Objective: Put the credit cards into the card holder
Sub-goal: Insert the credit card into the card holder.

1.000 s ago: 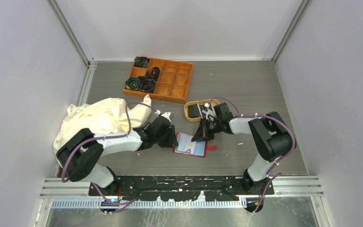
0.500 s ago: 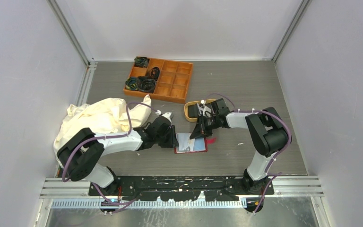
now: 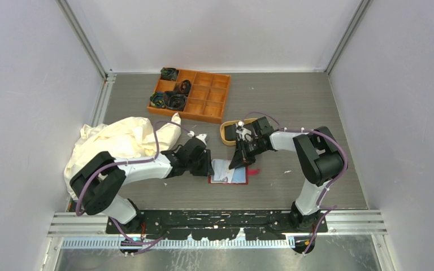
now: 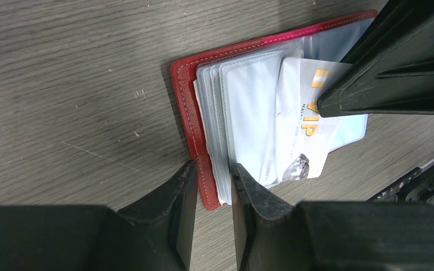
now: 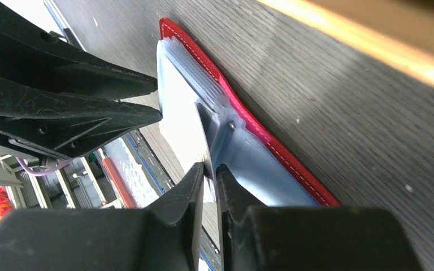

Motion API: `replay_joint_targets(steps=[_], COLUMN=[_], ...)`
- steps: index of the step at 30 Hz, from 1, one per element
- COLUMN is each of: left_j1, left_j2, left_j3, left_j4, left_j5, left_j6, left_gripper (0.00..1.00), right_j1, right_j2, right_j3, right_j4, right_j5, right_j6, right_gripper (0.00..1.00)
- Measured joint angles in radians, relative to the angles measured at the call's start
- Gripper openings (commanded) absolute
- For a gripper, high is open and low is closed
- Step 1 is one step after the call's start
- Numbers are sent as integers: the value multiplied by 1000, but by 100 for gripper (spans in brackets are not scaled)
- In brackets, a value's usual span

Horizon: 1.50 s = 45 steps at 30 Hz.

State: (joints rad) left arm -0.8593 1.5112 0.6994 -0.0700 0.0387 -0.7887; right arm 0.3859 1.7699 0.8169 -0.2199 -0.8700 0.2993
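Near the desk's [image 3: 294, 113] front edge we log: left gripper [image 4: 212, 169] part open at card holder's edge; right gripper [image 5: 209, 167] pinching half-pocketed white card [image 4: 302, 130]; early release could let it slip out.

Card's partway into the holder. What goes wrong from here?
Card looks skewed and only partly in a sleeve; if the right gripper lets go now, it may slide back out. Left gripper is only part open at the holder's edge, so pushing could pivot it.
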Motion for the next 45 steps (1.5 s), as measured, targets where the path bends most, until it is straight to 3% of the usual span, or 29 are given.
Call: replay_joint_targets(steps=[9, 30, 41, 45], left_j1=[0, 32, 38, 39], left_j2=[14, 36, 52, 52], left_j3=[26, 56, 72, 72], left_j4=[-31, -49, -60, -62], left_j5=[5, 42, 68, 68], left_j6=[16, 58, 67, 68], left_gripper=[29, 29, 29, 30], right_j1=[-2, -19, 5, 15], right_j2=[21, 83, 154, 161], right_j3=[46, 117, 195, 206], right_j4=[-71, -219, -253, -254], right_j5=[-23, -22, -60, -58], right_j6=[-18, -40, -100, -108], right_gripper=[8, 7, 11, 20])
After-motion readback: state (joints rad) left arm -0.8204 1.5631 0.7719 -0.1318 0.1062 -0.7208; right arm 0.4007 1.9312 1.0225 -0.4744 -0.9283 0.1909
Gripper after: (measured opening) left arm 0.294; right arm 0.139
